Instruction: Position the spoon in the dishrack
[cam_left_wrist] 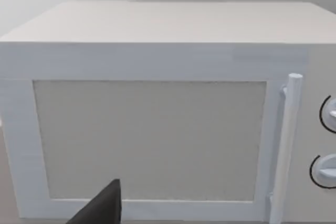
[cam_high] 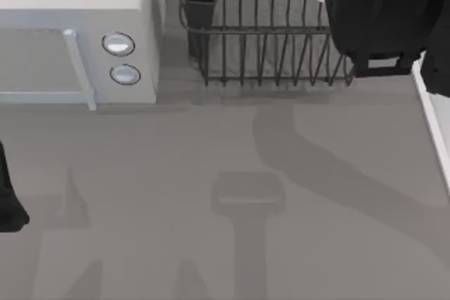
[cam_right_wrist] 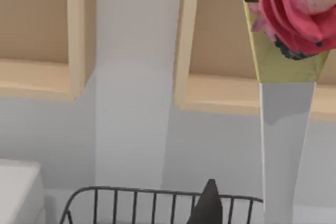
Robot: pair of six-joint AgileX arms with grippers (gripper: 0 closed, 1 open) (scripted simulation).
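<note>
The top view looks straight down on the grey table (cam_high: 211,194), taking in the microwave (cam_high: 77,47) at the far left and the dishrack (cam_high: 267,40) at the far middle. The left wrist view faces the microwave (cam_left_wrist: 157,129) level and close, front-on to its door, handle (cam_left_wrist: 286,145) and two knobs (cam_left_wrist: 328,114). The right wrist view looks out low over the dishrack's rim (cam_right_wrist: 157,191) toward the back wall, a white column (cam_right_wrist: 134,77) and a pink flower in a cone (cam_right_wrist: 286,19). Each wrist view shares one appliance with the top view: microwave on the left, dishrack on the right
</note>
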